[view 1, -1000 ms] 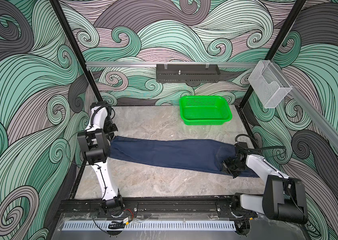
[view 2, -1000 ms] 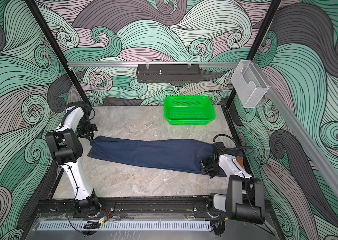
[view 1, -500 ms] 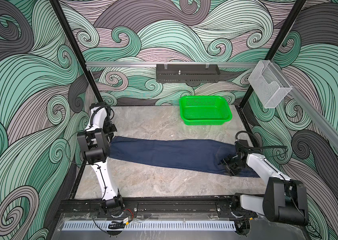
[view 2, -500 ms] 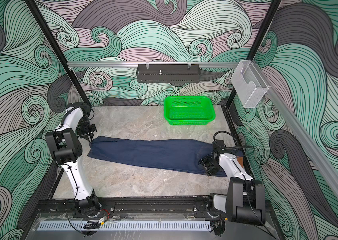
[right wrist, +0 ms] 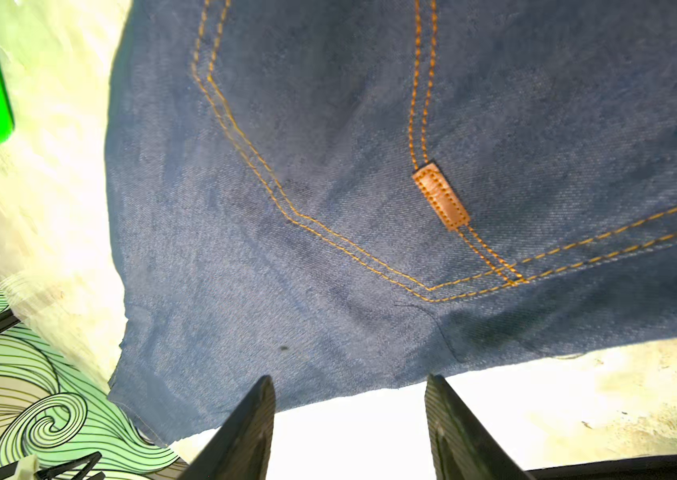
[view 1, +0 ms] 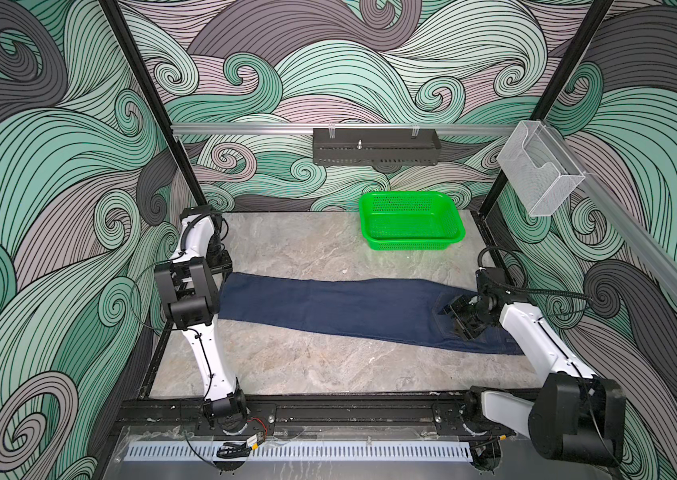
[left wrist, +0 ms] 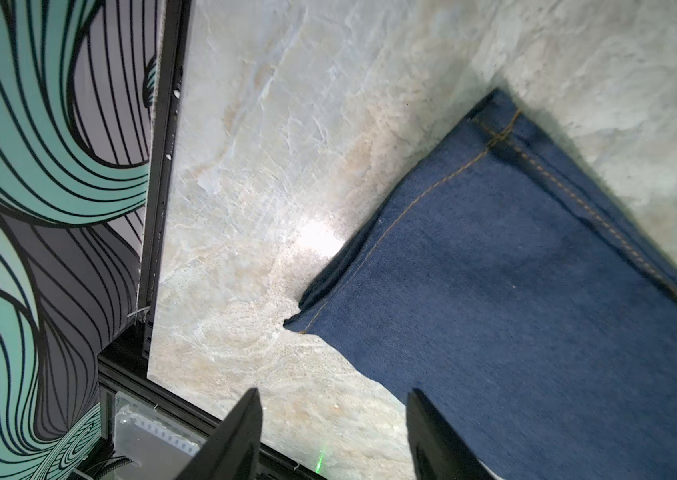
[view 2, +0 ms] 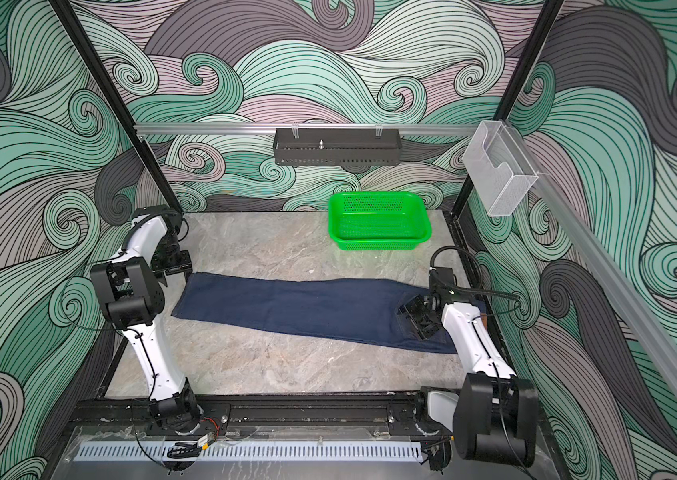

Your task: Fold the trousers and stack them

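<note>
The trousers point(view 1: 349, 307) point(view 2: 299, 303) are dark navy jeans lying flat in a long strip across the marble table, hem at the left and waist at the right. My left gripper point(view 2: 175, 272) point(left wrist: 334, 392) hangs open just above the hem corner point(left wrist: 370, 291), one finger over denim and one over bare table. Over the waist end, my right gripper point(view 1: 459, 318) point(view 2: 416, 320) point(right wrist: 349, 378) is open with nothing between its fingers. Orange stitching and a tan patch point(right wrist: 440, 197) show in the right wrist view.
A green basket point(view 1: 411, 220) point(view 2: 378, 220) stands at the back right of the table. A black tray point(view 1: 376, 145) hangs on the rear rail and a clear plastic holder point(view 1: 540, 170) on the right rail. Black frame rails point(view 1: 328, 409) edge the table.
Both grippers have gone from shut to open and let go of the trousers, the left at the hem, the right at the waist. The trousers stay flat.
</note>
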`<action>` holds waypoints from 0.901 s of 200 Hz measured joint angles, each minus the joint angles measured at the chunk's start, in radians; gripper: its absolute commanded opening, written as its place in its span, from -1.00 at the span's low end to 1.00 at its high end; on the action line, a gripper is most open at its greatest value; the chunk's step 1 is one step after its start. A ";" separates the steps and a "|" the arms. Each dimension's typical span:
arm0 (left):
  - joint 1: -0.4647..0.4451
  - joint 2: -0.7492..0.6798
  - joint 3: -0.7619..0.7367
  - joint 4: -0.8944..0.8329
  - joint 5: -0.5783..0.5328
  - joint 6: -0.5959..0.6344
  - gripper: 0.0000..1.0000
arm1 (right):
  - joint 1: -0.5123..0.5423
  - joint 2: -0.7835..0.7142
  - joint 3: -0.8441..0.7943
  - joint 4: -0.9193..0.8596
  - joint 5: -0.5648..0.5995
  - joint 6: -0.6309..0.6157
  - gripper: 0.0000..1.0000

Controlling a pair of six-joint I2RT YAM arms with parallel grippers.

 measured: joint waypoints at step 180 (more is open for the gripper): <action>0.148 -0.062 -0.140 0.295 0.348 0.126 0.71 | 0.069 0.372 0.123 0.140 0.106 -0.183 0.36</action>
